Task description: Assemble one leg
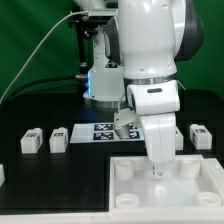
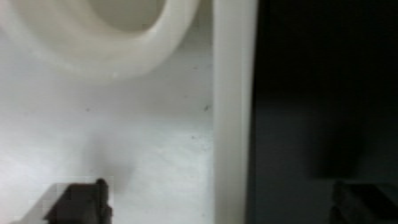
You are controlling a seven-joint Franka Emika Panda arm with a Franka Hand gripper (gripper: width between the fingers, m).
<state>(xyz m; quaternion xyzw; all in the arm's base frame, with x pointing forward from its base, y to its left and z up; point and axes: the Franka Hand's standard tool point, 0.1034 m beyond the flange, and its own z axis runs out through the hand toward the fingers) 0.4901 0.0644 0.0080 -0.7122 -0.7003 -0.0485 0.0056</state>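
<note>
Tabletop [image 1: 30, 115]: black, matt, no glare. Square panel [image 1: 175, 200]: white plastic, smooth, dull sheen; wrist view shows faint speckle on its face. Corner socket [image 2: 151, 45]: same white plastic, rim softly glossy. Leg [image 1: 58, 139]: white plastic, matt, printed black-and-white tag on face. Marker board [image 1: 103, 130]: flat white, matt, printed tags. Arm shell [image 1: 150, 40]: white plastic, glossy, bright highlights. Backdrop [image 1: 30, 40]: green, matt, cloth-like.

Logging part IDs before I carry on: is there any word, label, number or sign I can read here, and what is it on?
No words, numbers or brands can be read in either view.
Tags on the legs: black-and-white square patterns, no text.
Tags on the marker board: patterns too, and too small to make out.
The panel: plain white, no print; the wrist view of it is blurred.
</note>
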